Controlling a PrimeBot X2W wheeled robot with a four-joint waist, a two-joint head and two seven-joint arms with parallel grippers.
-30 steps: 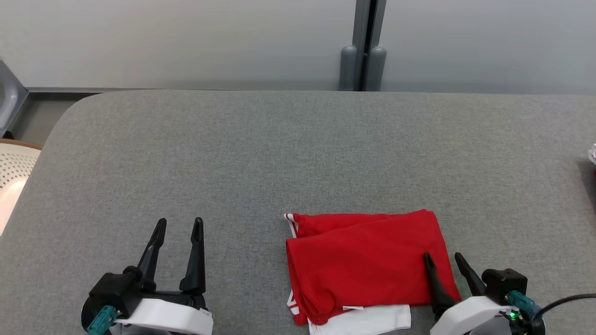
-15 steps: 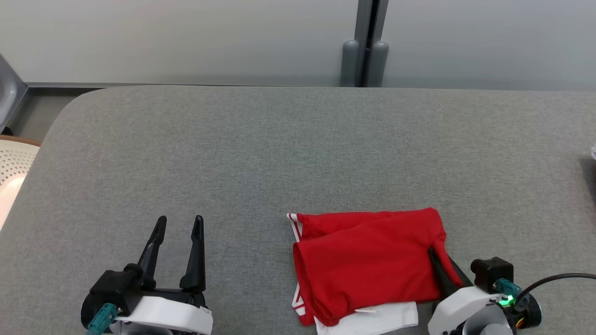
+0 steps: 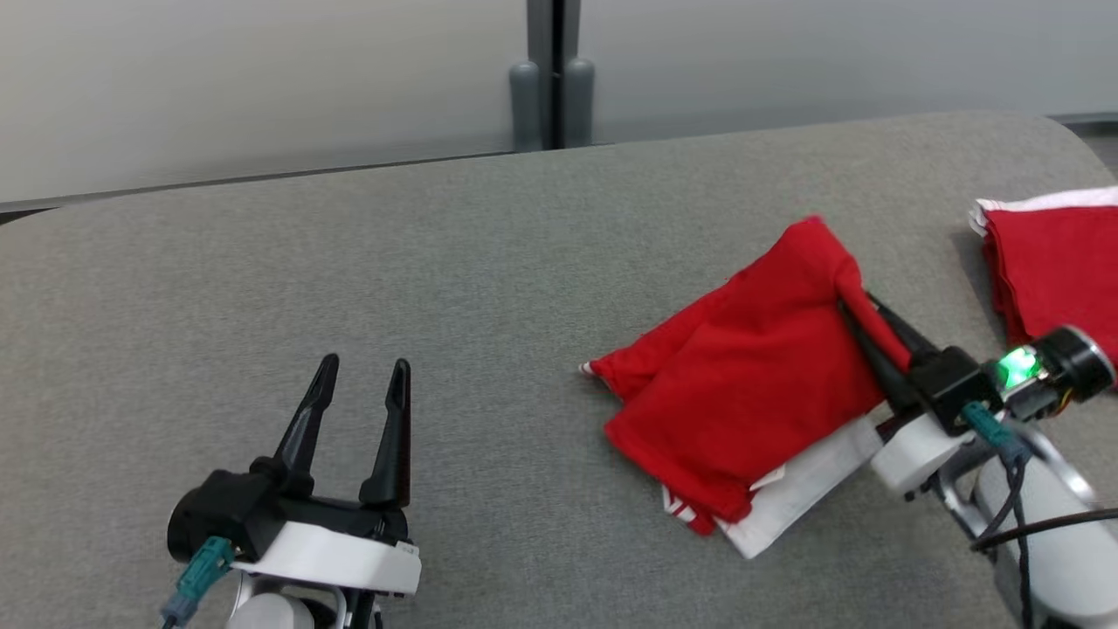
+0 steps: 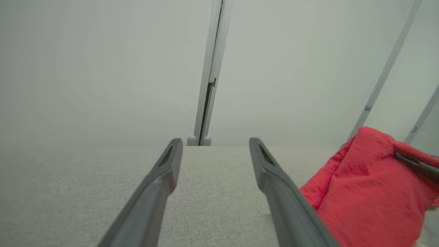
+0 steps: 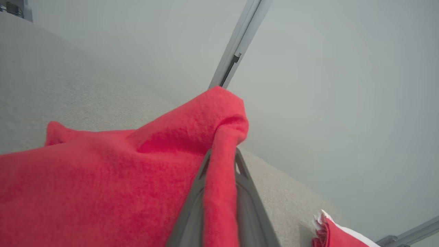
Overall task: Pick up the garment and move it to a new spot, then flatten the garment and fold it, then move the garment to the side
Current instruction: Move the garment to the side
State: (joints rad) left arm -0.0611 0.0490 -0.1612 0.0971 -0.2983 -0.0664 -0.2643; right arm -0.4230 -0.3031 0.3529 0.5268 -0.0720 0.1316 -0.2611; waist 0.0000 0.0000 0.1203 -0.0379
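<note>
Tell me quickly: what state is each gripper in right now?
Left gripper: open, holding nothing.
Right gripper: closed, pinching a fold of the red garment.

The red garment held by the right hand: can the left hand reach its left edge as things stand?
Probably yes. The left hand is open, and only bare table lies between it and the left edge of the garment. The right hand pinches the far right corner.
</note>
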